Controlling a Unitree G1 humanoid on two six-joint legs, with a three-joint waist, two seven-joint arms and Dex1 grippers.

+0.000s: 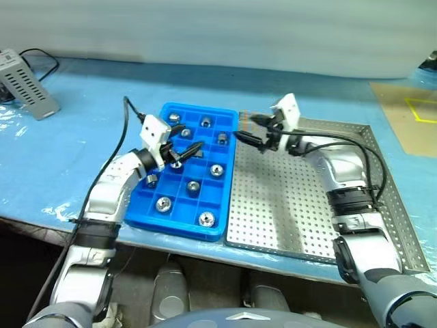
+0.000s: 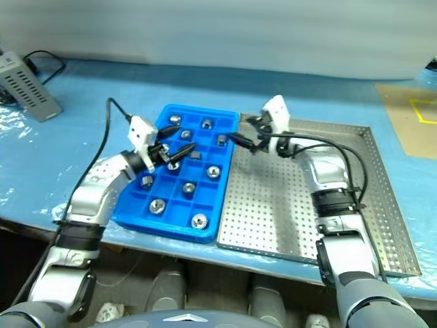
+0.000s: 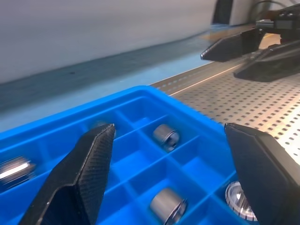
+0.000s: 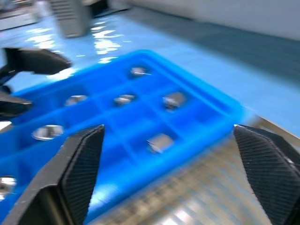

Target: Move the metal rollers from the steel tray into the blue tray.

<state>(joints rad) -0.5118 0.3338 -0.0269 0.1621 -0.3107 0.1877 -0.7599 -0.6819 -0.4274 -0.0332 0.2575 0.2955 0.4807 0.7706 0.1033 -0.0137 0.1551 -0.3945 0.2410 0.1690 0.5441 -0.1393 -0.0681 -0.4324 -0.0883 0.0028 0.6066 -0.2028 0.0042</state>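
The rollers (image 1: 216,170) all lie in the blue tray's (image 1: 229,205) compartments, one to a cell, on the left of the surface. The steel tray (image 1: 287,205) beside it, touching on the right, shows only its bare perforated floor where my arm doesn't cover it. So I judge the moving step to be at or near its end.

My left gripper (image 1: 183,154) hangs over the blue tray's middle cells, fingers apart and holding nothing. My right gripper (image 1: 254,131) sits at the far left corner of the steel tray, just beside the blue tray's rim, fingers wide apart and empty too.

Next I'd check the steel floor under my right arm for any roller left; if none, pull both arms clear.

Most rollers stand on end, holes facing up; the one by the far right rim lies tipped, and which way it points I can't tell.
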